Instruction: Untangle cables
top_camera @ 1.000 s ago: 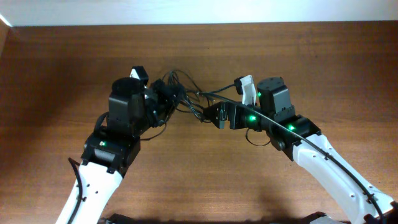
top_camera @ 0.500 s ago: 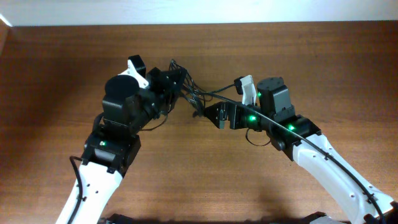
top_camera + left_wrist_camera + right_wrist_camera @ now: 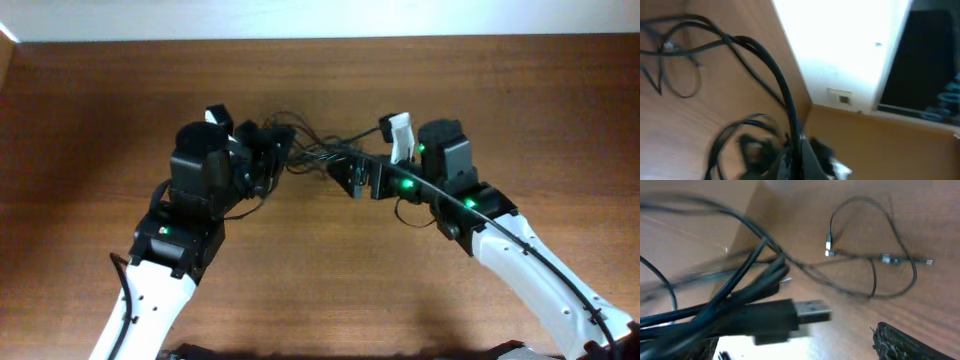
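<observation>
Two arms: the left arm [image 3: 165, 250] and the right arm [image 3: 515, 250]. Two grippers: the left gripper [image 3: 262, 160] and the right gripper [image 3: 353, 178]. One table [image 3: 320, 300]. One tangle of cables [image 3: 312, 150], at least three strands, too overlapped to count exactly. One silver USB plug [image 3: 811, 311] shows close up.

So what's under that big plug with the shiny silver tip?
Under the plug is the brown wooden table. Farther off, a thin black cable lies looped on it. The black cords behind the plug hide the table there.
</observation>
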Tool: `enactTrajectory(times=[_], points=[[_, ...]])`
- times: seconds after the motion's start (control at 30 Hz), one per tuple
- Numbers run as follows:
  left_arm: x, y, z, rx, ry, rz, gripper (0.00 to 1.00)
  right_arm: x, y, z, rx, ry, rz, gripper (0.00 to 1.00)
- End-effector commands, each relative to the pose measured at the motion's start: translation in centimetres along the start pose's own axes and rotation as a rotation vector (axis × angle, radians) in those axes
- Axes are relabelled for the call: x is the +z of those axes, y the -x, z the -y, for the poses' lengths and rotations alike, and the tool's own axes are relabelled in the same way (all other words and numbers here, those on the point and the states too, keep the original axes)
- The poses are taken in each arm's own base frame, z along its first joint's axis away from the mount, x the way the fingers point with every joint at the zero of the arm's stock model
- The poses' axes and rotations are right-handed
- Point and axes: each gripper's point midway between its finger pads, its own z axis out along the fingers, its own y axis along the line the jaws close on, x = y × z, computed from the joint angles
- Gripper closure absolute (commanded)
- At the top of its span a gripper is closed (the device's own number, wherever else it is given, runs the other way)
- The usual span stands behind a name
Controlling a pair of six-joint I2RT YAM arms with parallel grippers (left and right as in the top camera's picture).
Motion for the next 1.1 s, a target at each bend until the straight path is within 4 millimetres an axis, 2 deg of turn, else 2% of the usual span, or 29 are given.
enactTrajectory(times=[0.0,0.13,0.23,0.47,0.67,0.87,1.0,1.07], points=[[-0.6,0.6,-0.6,0.026,0.037,0.039,1.0,-0.6,1.7,-0.4,0.018,0.04,0.043,0.01],[-0.7,0.3,-2.5,0.045,0.115,0.024,1.0,-1.4,3.5,0.3,0.011,0.036,0.105,0.01],[-0.8,0.5,-2.8,0.046,0.129,0.037,1.0,-2.0,4.3,1.4,0.045,0.018,0.128,0.01],[-1.0,2.0,-3.5,0.059,0.165,0.124,1.0,-2.4,4.4,1.7,0.057,0.025,0.122,0.01],[-0.9,2.5,-3.8,0.059,0.182,0.152,1.0,-2.0,2.9,-0.6,0.039,0.13,0.047,0.01],[-0.2,1.5,-4.1,0.052,0.187,0.092,1.0,-0.3,1.0,-3.1,-0.014,0.153,0.006,0.01],[0.0,0.8,-4.1,0.054,0.183,0.059,1.0,0.2,0.8,-4.7,-0.084,0.189,0.012,0.01],[0.2,0.0,-3.9,0.066,0.178,0.04,1.0,0.6,0.3,-5.9,-0.184,0.217,0.014,0.01]])
